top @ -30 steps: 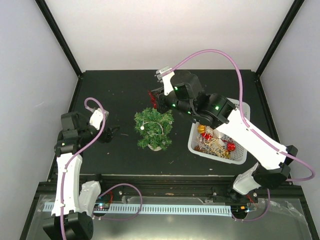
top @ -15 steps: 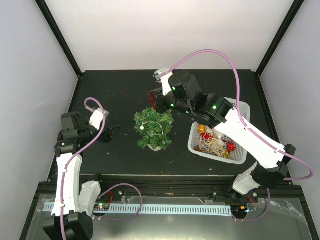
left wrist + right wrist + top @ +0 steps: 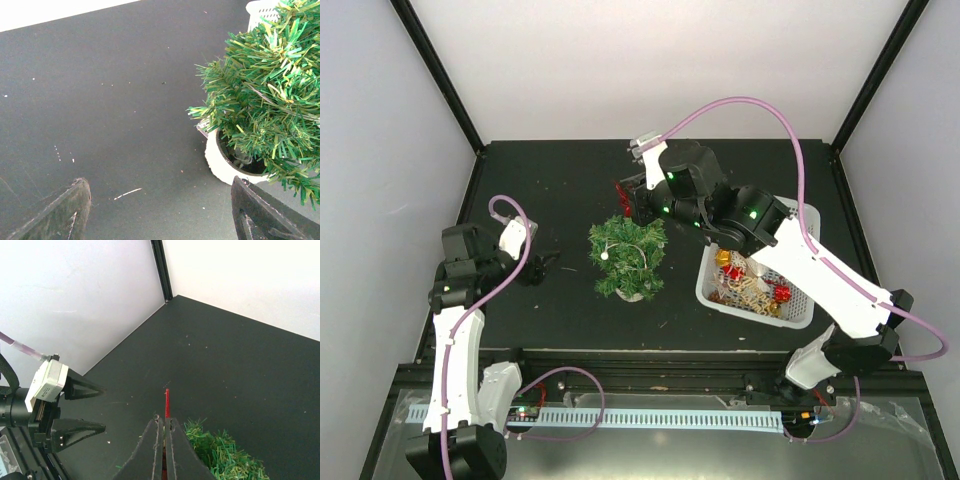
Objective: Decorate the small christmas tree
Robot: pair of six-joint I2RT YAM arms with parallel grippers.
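The small christmas tree (image 3: 628,257) stands mid-table in its white base (image 3: 225,165), bushy green with a pale string across it. My right gripper (image 3: 628,197) hovers just behind the tree's top, shut on a thin red ornament (image 3: 167,401) that sticks out past the fingertips. In the right wrist view the tree's needles (image 3: 225,455) lie just right of the shut gripper (image 3: 164,421). My left gripper (image 3: 544,266) hovers to the left of the tree, open with nothing between its fingers; the tree (image 3: 265,95) sits ahead and to the right of it (image 3: 160,212).
A white mesh basket (image 3: 802,312) with red and gold ornaments stands right of the tree, under the right arm. White walls and black frame posts (image 3: 161,267) close the table's back and sides. The left gripper (image 3: 103,408) shows in the right wrist view.
The right gripper with the red ornament has stayed still behind the treetop. The left arm has not moved.
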